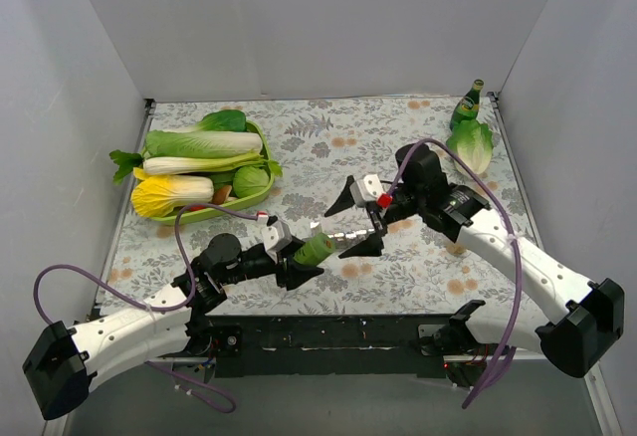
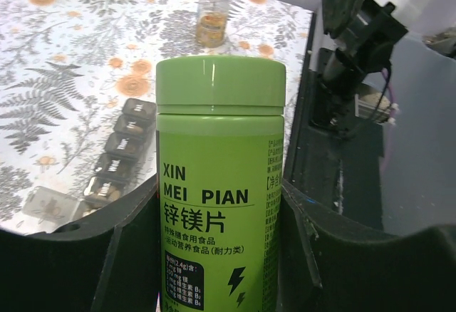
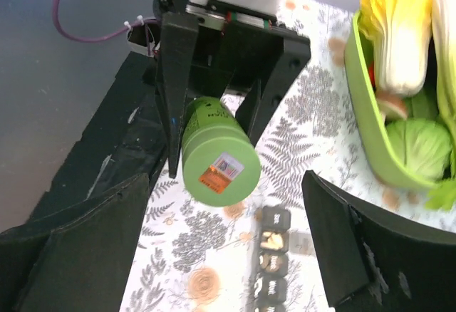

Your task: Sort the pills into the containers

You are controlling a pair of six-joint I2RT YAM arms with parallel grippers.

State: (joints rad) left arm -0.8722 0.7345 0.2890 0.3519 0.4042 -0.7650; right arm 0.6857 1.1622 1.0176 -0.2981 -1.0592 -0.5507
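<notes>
- Top external view: left gripper [image 1: 311, 254] is clamped across the body of a green pill bottle [image 1: 318, 247] and holds it off the table [image 1: 338, 137], low centre of frame.
- Bottle's long axis runs from lower left to upper right. The capped end points right, toward the right gripper [image 1: 356, 222].
- Right gripper stands just beside the cap with its fingers spread wide, one above and one below the bottle's line. Nothing is between them.
- Left wrist view: the bottle stands upright in frame with its cap at the top, away from the camera. The dark fingers [image 2: 100, 255] press its sides at the bottom.
- Left wrist view: grey pill box [image 2: 120, 157] lies flat on the flowered cloth, left of the bottle. Its row of square compartments slants from lower left to upper right, and a clear lid is flipped open at the lower-left end.
- Right wrist view: the round cap end faces the camera, centre frame, with a small orange-and-white sticker on it.
- Right wrist view: the pill box sits lower centre, below the bottle. Its long axis runs up and down and leaves the bottom edge. One compartment is open, with pale pieces inside.
- Small jar [image 2: 212, 13] with an orange rim stands upright at top centre of the left wrist view.
- Green tray [image 1: 261, 142] of vegetables [image 1: 204, 144], upper left; green glass bottle [image 1: 468, 106], upper right corner.
</notes>
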